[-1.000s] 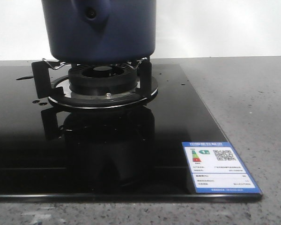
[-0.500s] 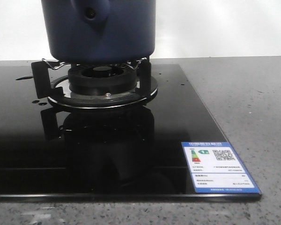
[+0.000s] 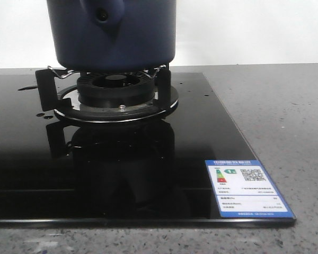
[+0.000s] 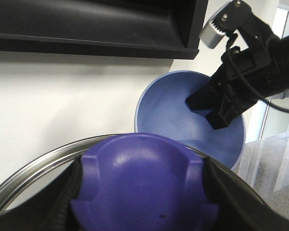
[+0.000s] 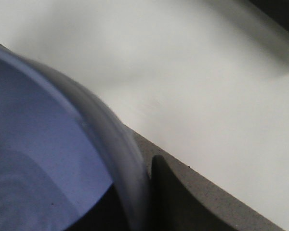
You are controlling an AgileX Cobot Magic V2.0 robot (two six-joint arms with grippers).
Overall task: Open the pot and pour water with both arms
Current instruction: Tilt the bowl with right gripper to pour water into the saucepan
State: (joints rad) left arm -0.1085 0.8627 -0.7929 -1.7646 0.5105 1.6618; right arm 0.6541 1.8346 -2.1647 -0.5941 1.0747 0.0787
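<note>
The dark navy pot stands on the gas burner, its handle mount with a round hole facing me; its top is cut off by the frame. No gripper shows in the front view. My left gripper is shut on the purple-blue knob of a lid with a metal rim, held in the air. My right gripper is shut on the rim of a light blue bowl, tipped so its inside faces the left wrist camera. In the right wrist view the bowl's rim sits between the two fingers.
A black glass stove top with a blue and white label lies on a grey speckled counter. A dark range hood hangs on the white wall above the lid and bowl.
</note>
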